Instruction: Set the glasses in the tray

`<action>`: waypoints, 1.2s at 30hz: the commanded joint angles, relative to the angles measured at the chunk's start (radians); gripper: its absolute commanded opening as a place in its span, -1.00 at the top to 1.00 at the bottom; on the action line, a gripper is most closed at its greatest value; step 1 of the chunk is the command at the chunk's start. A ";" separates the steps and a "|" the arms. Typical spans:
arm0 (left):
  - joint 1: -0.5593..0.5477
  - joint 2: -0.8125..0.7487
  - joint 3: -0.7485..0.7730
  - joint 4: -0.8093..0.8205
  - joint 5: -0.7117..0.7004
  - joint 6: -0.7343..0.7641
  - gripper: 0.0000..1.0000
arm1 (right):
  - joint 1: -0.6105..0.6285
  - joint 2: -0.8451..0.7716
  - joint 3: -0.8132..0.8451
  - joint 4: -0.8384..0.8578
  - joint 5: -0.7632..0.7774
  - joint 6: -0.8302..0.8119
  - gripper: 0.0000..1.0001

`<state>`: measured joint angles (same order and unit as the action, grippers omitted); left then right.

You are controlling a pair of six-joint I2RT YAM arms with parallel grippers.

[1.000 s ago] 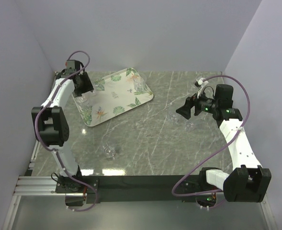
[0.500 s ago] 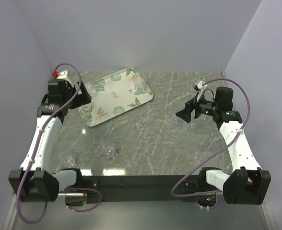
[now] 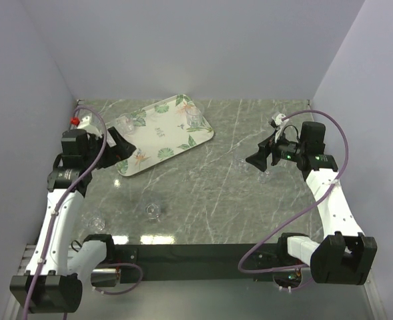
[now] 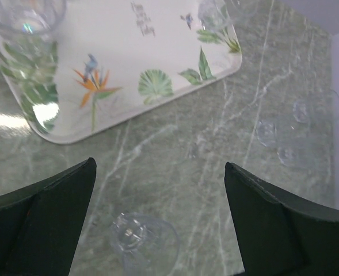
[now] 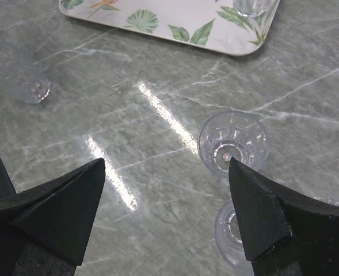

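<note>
Clear glasses point(image 3: 153, 211): tray point(image 3: 161, 133) x3, tbl point(image 3: 209, 193) x5

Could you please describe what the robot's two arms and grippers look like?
The left arm and right arm have white links, black joints and purple cables. The left gripper and right gripper each have two dark wedge-shaped fingers. A red part sits near the left gripper.

Green-grey marbled table point(image 3: 213, 200); pale walls point(image 3: 203, 47) around.

Leaf-print tray point(image 3: 161, 137) far left, glass point(image 3: 152, 211) mid-table, two glasses point(image 3: 243, 164) near right hand point(image 3: 255, 161)
</note>
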<state>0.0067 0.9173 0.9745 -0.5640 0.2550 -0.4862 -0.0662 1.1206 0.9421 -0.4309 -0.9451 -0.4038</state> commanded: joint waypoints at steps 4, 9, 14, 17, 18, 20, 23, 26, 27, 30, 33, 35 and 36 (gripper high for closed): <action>0.001 0.014 -0.091 -0.040 0.161 -0.115 -0.99 | -0.011 0.001 0.001 0.011 -0.007 -0.023 -0.87; -0.001 -0.020 -0.141 -0.056 0.246 -0.146 -0.99 | -0.012 0.007 0.004 0.006 -0.006 -0.029 -0.87; 0.001 -0.028 -0.177 -0.100 0.291 -0.164 -0.99 | -0.012 0.008 0.004 0.004 -0.003 -0.030 -0.87; 0.001 -0.034 -0.194 -0.135 0.299 -0.163 -0.99 | -0.014 0.010 0.004 0.003 -0.004 -0.032 -0.87; 0.001 -0.040 -0.197 -0.145 0.294 -0.160 -0.99 | -0.012 0.010 0.004 0.001 -0.003 -0.032 -0.87; 0.003 -0.044 -0.201 -0.172 0.280 -0.155 -0.99 | -0.012 0.010 0.004 0.000 -0.004 -0.032 -0.87; -0.001 -0.051 -0.212 -0.197 0.279 -0.160 -0.99 | -0.014 0.011 0.006 0.001 -0.004 -0.033 -0.87; -0.034 -0.052 -0.224 -0.208 0.276 -0.164 -0.99 | -0.012 0.013 0.006 -0.002 -0.004 -0.033 -0.87; -0.037 -0.052 -0.226 -0.215 0.271 -0.164 -0.99 | -0.014 0.013 0.006 -0.002 -0.004 -0.035 -0.87; -0.056 -0.044 -0.238 -0.235 0.251 -0.160 -0.99 | -0.012 0.013 0.009 -0.005 -0.003 -0.038 -0.87; -0.066 -0.035 -0.237 -0.257 0.228 -0.155 -0.99 | -0.014 0.012 0.007 -0.005 -0.003 -0.040 -0.87; -0.080 -0.031 -0.234 -0.286 0.190 -0.157 -0.99 | -0.012 0.010 0.009 -0.005 -0.004 -0.040 -0.87; -0.088 -0.028 -0.232 -0.298 0.173 -0.157 -0.99 | -0.012 0.008 0.009 -0.005 -0.004 -0.040 -0.87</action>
<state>-0.0635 0.8864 0.7395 -0.8173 0.4805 -0.6437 -0.0711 1.1324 0.9421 -0.4412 -0.9432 -0.4294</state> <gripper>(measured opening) 0.994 0.937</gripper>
